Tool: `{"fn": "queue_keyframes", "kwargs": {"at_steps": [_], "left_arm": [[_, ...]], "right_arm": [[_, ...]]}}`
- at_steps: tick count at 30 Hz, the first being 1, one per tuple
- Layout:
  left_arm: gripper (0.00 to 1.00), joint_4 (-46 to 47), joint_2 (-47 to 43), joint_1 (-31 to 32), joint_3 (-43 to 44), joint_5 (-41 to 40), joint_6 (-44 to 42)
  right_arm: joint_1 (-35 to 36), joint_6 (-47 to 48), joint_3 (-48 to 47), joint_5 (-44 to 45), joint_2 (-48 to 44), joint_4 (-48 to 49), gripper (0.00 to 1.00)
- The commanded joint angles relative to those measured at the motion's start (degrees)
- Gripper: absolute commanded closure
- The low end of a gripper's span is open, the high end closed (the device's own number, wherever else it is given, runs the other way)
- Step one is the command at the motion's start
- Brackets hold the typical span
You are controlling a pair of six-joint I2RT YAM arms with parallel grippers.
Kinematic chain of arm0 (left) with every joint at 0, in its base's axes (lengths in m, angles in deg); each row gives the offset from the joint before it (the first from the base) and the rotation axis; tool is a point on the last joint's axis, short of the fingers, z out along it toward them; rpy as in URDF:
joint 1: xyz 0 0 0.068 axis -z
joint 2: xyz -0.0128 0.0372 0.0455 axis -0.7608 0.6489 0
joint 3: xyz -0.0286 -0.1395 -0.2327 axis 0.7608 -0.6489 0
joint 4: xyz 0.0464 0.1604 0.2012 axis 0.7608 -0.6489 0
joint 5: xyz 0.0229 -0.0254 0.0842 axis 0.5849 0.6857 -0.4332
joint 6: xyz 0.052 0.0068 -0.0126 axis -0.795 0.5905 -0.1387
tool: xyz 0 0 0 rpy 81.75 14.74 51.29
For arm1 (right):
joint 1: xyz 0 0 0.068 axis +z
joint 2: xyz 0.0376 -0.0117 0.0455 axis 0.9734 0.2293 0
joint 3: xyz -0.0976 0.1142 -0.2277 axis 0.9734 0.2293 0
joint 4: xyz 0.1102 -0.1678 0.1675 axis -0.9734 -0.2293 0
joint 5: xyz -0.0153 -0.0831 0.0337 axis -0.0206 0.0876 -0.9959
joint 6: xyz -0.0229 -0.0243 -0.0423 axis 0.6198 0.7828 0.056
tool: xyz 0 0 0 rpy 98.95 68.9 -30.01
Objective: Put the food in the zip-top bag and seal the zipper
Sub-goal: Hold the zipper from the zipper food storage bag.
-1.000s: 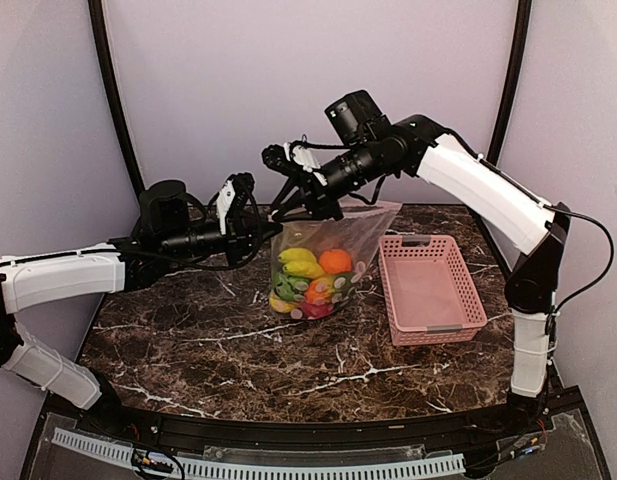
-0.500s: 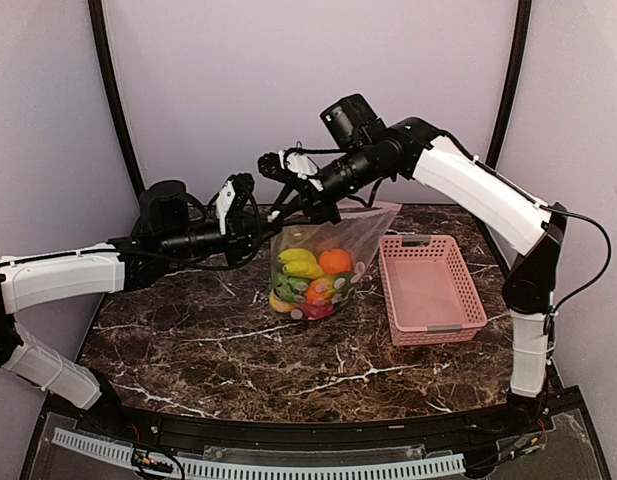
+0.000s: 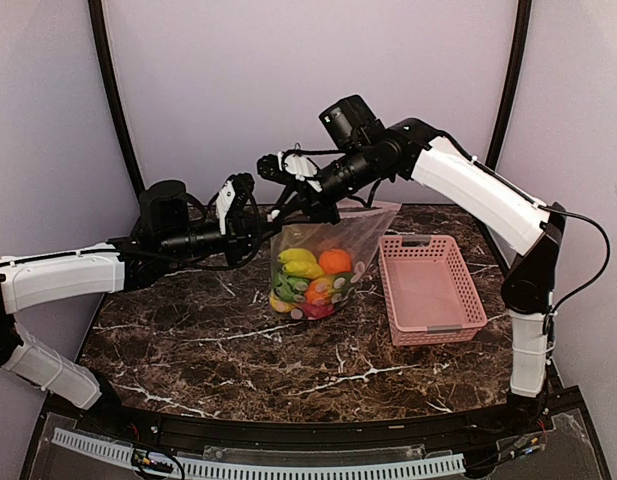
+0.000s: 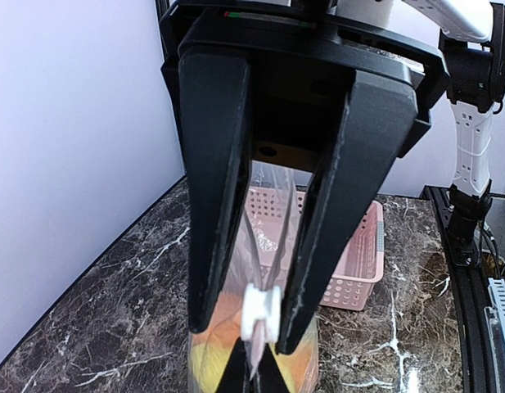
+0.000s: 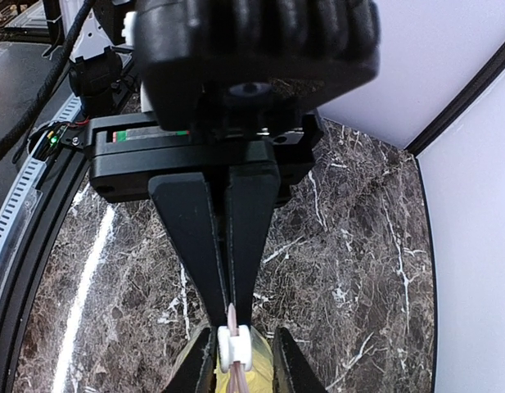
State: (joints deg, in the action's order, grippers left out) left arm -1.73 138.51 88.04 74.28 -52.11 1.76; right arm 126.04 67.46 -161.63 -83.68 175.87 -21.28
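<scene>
The clear zip-top bag hangs over the marble table with the food inside: yellow bananas, an orange, and green and red pieces below. My left gripper is at the bag's upper left corner. In the left wrist view its fingers are shut on the zipper strip next to the white slider. My right gripper comes from above right. In the right wrist view it is part open around the white slider.
The pink slatted basket stands right of the bag with nothing in it and also shows in the left wrist view. The table's back wall is close behind the bag. The black front rail runs along the near edge.
My right gripper and forearm have shifted slightly down and to the left. The left arm and the hanging bag look unchanged.
</scene>
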Motion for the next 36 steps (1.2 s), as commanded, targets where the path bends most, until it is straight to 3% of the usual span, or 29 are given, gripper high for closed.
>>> {"fn": "queue_keyframes", "kwargs": {"at_steps": [1, 4, 9, 28, 36], "left_arm": [[0.99, -0.49, -1.83, 0.20, -0.71, -0.34, -0.54], [0.99, -0.36, -1.74, 0.26, -0.70, -0.35, -0.47], [0.99, -0.22, -1.50, 0.23, -0.70, -0.55, -0.37], [0.99, 0.55, -0.71, 0.22, -1.05, -1.26, -0.11], [0.98, 0.66, -0.91, 0.24, -1.21, -2.34, 0.73]], "right_arm": [[0.47, -1.65, -1.39, -0.01, -0.69, -0.39, 0.75], [0.54, -2.40, -1.48, -0.16, -0.76, -0.43, 0.76], [0.54, -2.60, -1.31, -0.70, -0.80, -0.89, 0.86], [0.42, -6.16, -2.14, -1.18, -0.90, -1.11, 0.83], [0.45, -5.57, -1.86, -1.30, -0.80, -1.71, 0.99]]}}
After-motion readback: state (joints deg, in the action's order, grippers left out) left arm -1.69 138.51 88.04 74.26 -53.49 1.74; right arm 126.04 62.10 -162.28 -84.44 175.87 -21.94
